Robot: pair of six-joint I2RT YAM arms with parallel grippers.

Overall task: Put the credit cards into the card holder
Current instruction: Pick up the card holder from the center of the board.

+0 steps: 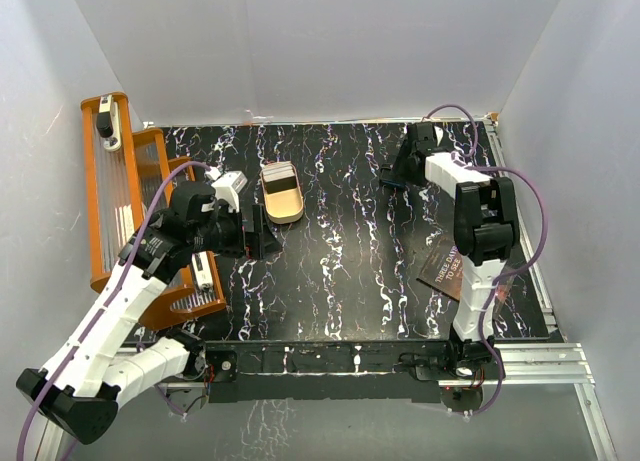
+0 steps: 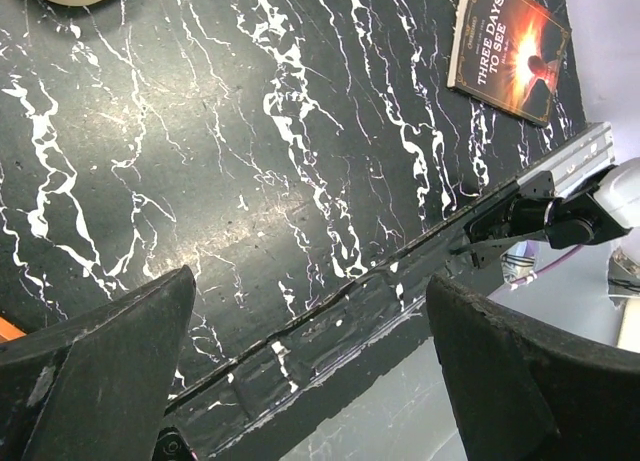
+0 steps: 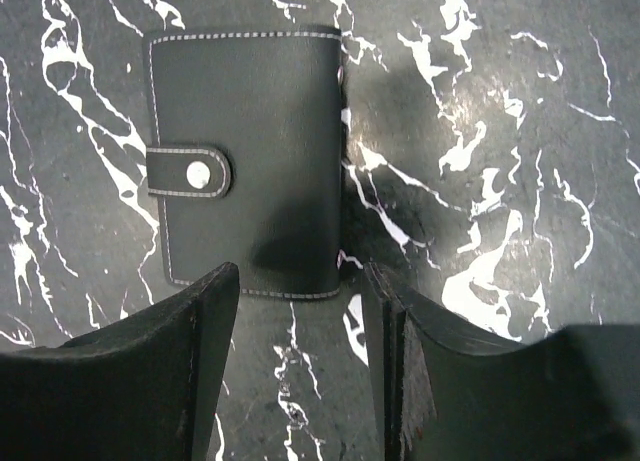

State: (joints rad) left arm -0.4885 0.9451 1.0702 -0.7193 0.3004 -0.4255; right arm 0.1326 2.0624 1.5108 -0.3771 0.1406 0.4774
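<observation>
Right wrist view: over the marbled desk (image 3: 520,131), the right hand (image 3: 300,281) stands partly open, holding nothing. The closed card holder (image 3: 250,151) lies flat at its 12 o'clock, near edge at the fingertips (image 3: 200,311). Bare desk spreads toward 3 o'clock. The card holder's long axis runs 12 to 6, strap (image 3: 190,173) at 9. The left hand (image 2: 310,321) gapes wide, empty.

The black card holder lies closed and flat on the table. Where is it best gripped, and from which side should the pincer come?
Probably from straight above, across the narrow width of the card holder: one finger at the folded edge, one at the snap strap edge. It lies flat, so only its edges offer a hold. The open right pincer hovers over its near end.
</observation>
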